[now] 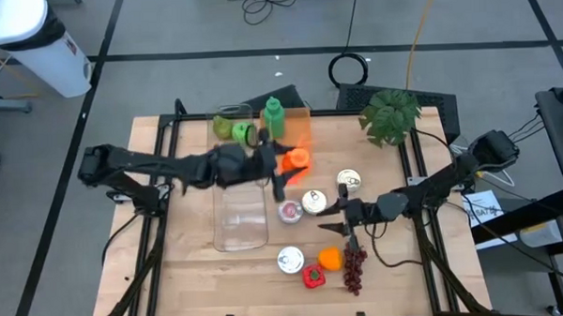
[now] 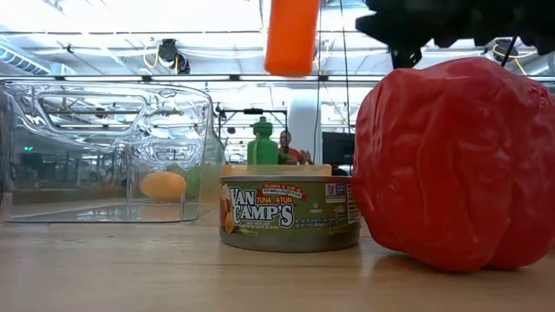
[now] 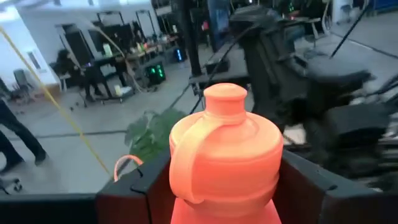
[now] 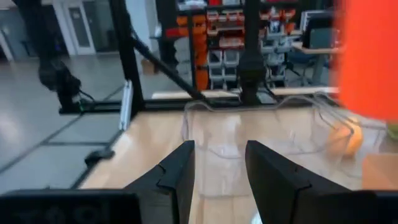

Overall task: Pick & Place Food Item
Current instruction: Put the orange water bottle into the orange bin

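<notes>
An orange plastic bottle (image 1: 297,159) with a moulded handle and cap hangs above the table's middle, just right of a clear container (image 1: 241,211). My left gripper (image 1: 284,169) reaches in from the left and is shut on the bottle. In the low view the bottle's lower end (image 2: 290,39) hangs high above the tabletop. My right gripper (image 1: 333,215) stands open over the table right of centre, near two cans. Its fingers (image 4: 180,168) have nothing between them. My left gripper pinches the orange bottle's body (image 3: 186,193), below the shoulder and handle, between its two fingers (image 3: 144,186). The fingers come in level from the table's left, one on each side. The bottle stands upright in the hold, cap up, lifted clear of the table.
A green bottle (image 1: 273,116) and green items (image 1: 234,130) stand at the back. Four cans (image 1: 313,202) (image 1: 348,180) (image 1: 291,260), an orange fruit (image 1: 330,259), a red pepper (image 1: 313,276) and grapes (image 1: 353,270) lie centre-right and near. A plant (image 1: 390,115) sits far right.
</notes>
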Robot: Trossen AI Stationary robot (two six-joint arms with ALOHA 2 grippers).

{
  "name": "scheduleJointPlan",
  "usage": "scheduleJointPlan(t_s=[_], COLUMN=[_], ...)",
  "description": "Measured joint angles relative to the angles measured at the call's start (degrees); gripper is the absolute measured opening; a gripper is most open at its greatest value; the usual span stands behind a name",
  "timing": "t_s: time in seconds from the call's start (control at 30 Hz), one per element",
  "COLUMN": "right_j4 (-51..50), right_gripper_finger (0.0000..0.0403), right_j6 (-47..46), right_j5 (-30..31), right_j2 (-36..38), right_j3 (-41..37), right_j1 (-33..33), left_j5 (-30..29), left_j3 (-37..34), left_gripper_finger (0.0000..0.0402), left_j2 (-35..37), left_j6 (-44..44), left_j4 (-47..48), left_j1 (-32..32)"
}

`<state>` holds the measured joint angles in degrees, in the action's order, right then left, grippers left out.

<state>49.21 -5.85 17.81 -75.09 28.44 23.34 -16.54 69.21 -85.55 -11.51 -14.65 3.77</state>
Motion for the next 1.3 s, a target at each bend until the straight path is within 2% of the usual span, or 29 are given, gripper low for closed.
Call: scheduleJointPlan(t_s=[0.13,0.27,0.5,0.8,0.97,1.3], right_j4=[-1.96,-2.19,-2.57,-2.73,-2.76,-2.75], right_gripper_finger=[0.0128,0.0128,0.0128,0.0128,0.0128,0.0128], right_j6=[0.55,0.61,2.33,2.47,2.47,2.47], right_j5=[-0.11,-0.08,-0.04,-0.01,-0.01,0.01], right_j2=[1.02,1.5,1.45,1.46,1.46,1.46], right_j3=[-0.29,-0.15,-0.21,-0.21,-0.21,-0.21], right_j1=[0.22,0.79,0.89,0.89,0.89,0.71], left_j5=[5.72,8.38,8.48,8.43,4.35,2.95], left_j3=[-0.49,-1.39,-2.19,-2.19,-2.19,-2.16], left_gripper_finger=[0.0219,0.0214,0.0218,0.0218,0.0216,0.0223], left_j2=[-2.5,-5.64,-12.81,-23.69,-25.78,-26.83], left_j6=[2.34,6.04,9.12,10.49,10.52,11.98], left_j4=[-4.11,-8.62,-13.84,-29.58,-30.1,-28.76], left_j1=[-7.71,-14.88,-22.1,-26.03,-26.8,-28.28])
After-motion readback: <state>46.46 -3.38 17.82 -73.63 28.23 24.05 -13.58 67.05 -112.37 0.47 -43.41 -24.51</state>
